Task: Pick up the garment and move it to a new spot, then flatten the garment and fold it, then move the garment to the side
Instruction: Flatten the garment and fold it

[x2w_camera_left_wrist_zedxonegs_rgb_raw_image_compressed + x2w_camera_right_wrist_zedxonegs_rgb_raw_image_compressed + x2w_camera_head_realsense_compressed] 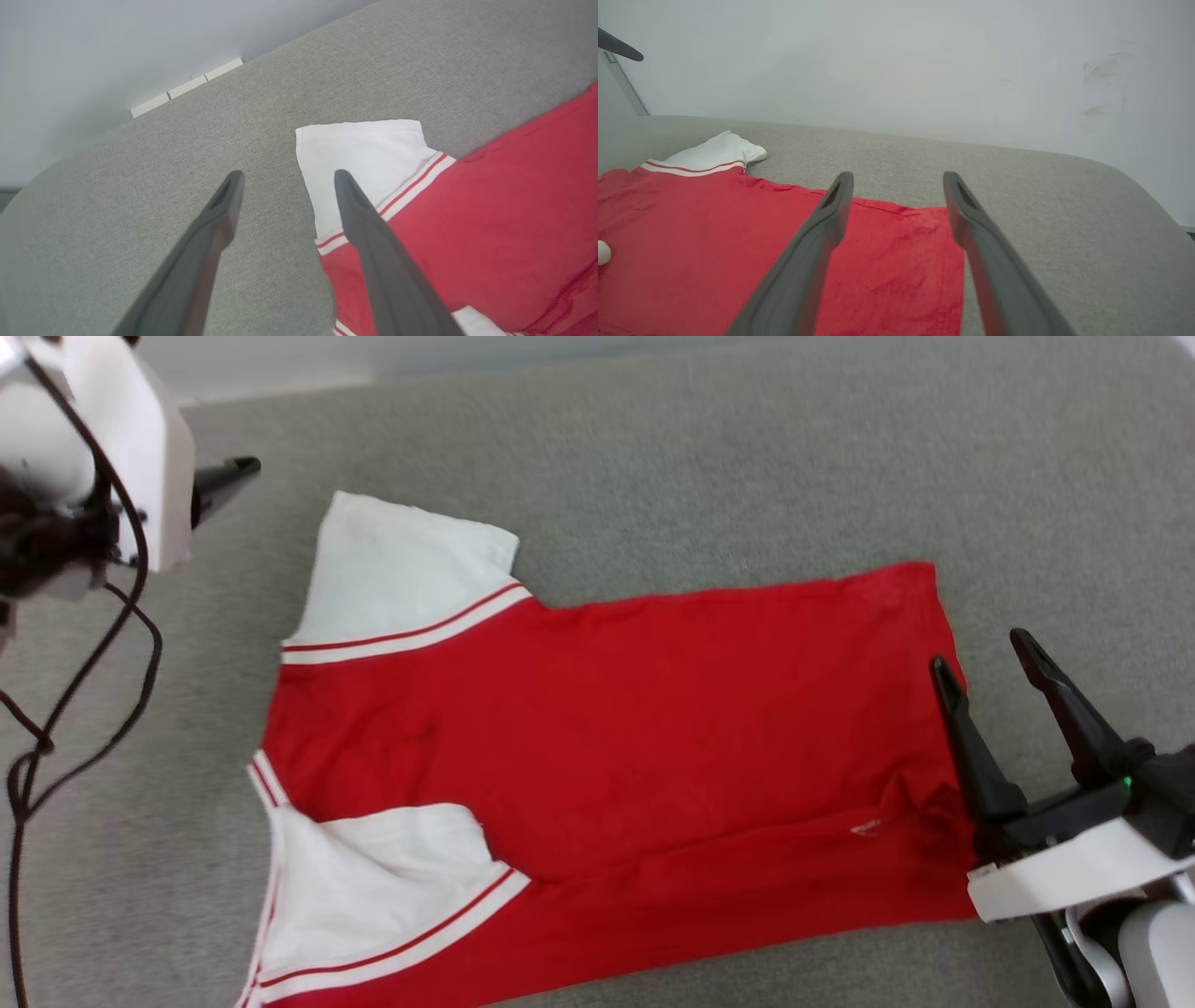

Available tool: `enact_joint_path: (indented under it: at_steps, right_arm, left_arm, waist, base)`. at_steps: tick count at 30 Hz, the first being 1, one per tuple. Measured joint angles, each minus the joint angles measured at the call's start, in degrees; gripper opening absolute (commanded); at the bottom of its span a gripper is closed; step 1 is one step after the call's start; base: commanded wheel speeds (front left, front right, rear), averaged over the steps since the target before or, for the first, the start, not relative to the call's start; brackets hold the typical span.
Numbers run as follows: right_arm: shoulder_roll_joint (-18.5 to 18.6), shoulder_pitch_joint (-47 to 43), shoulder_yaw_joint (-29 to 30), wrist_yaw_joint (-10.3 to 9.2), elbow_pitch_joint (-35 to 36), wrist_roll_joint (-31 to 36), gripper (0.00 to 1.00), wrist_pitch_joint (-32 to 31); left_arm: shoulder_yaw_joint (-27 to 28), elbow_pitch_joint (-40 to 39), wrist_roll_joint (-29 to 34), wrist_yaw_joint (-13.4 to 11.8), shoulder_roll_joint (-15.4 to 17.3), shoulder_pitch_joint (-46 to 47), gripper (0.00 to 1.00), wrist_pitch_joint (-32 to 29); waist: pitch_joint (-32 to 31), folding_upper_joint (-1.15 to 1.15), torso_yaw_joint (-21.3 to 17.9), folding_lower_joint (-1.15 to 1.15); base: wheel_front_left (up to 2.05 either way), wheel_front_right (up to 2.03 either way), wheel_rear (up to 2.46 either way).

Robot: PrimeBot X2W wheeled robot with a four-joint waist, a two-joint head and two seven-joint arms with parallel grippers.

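- One red shirt (607, 709) lies spread on the grey fabric-covered counter (747, 448), plain red side up, with its neck end toward the robot's left and its hem (938, 644) toward the right
- Two white short sleeves with red-and-white striped trim show at the left end: the far sleeve (401, 569) lies flat and points away from the robot, while the near sleeve (373, 887) lies partly over the red body
- One long crease runs along the near side of the shirt, and a small white label (866, 826) sits on it close to the hem
- Right end effector (982, 655): fingers spread wide, gripping nothing; it sits at the hem, one finger over the red cloth and the other over bare counter just past the edge; it does not touch the fabric
- Left end effector (288, 176): also spread wide and empty, beside the far sleeve, with one finger in front of the white cloth and the other over bare counter
- Some black cables (56, 709) hang by the left arm
- Behind the counter stands a pale wall (896, 70)
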State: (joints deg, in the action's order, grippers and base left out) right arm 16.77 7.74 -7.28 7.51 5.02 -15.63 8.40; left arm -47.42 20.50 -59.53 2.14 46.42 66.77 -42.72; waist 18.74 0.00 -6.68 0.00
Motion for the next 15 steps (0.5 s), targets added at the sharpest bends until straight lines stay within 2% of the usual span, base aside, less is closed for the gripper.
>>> enact_joint_path:
  at_steps: [3,8,15]
  right_arm:
    - [-0.31,1.14,-0.7,0.0,0.7,0.08,1.0,0.24]
    - [-0.55,3.94,-2.08,0.0,1.79,0.09,1.0,1.14]
    - [-0.69,5.33,-2.45,0.0,2.35,0.49,1.0,1.75]
  left_arm:
    - [-0.16,1.7,-1.43,0.1,-0.67,3.51,1.0,-5.36]
    - [-1.08,4.64,-0.66,-0.64,-0.93,7.73,1.0,-10.73]
    - [-2.1,8.8,-0.64,-1.11,-1.12,8.48,1.0,-13.55]
  waist:
    - [3.15,0.0,-1.38,0.0]
    - [8.07,0.0,-3.86,0.01]
    - [13.12,0.0,-7.4,0.01]
  base:
    - [0.0,0.0,0.0]
    - [0.0,0.0,0.0]
    - [0.0,0.0,0.0]
